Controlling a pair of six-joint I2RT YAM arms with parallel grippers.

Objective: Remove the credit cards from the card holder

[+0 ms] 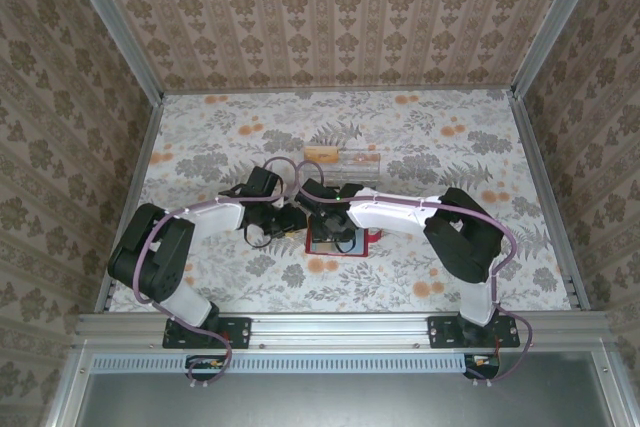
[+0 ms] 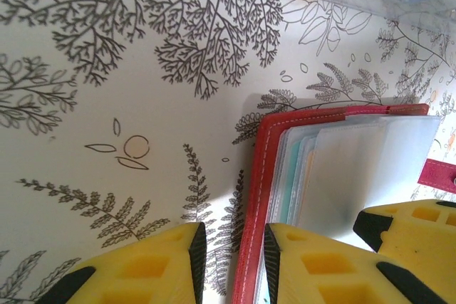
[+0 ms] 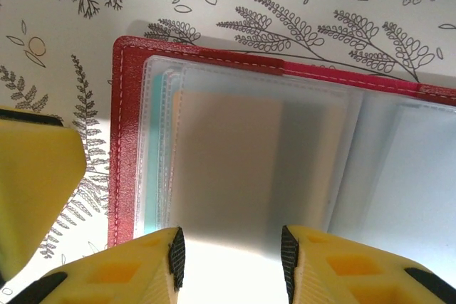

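Card holder (image 1: 350, 247): count one, red, lying open near the middle of the flowered table (image 1: 450, 147), just in front of one clear tray (image 1: 345, 159). Two arms are reaching inward over it. The left gripper (image 1: 298, 225) is hanging at its left edge and the right gripper (image 1: 335, 230) is sitting over its middle. From this height I cannot tell how wide either is standing.

Left wrist view: the card holder's red cover edge is running up between the two yellow fingers (image 2: 142, 272). The jaws are standing partly apart, straddling that edge. The inner finger is lying against the cover; I cannot tell whether it is pressing. At least three frosted sleeves (image 2: 370, 169) are fanning out from the cover. One red tab (image 2: 438, 174) is sticking out at the right. One finger of the right gripper is showing over the sleeves at lower right.

Right wrist view: one tan card (image 3: 228, 154) is showing through the top sleeve, inside the left half of the holder. The right gripper's jaws are standing moderately apart with only the sunlit face of the sleeve between them, gripping nothing. One finger of the left gripper is sitting just beside the cover's left edge.
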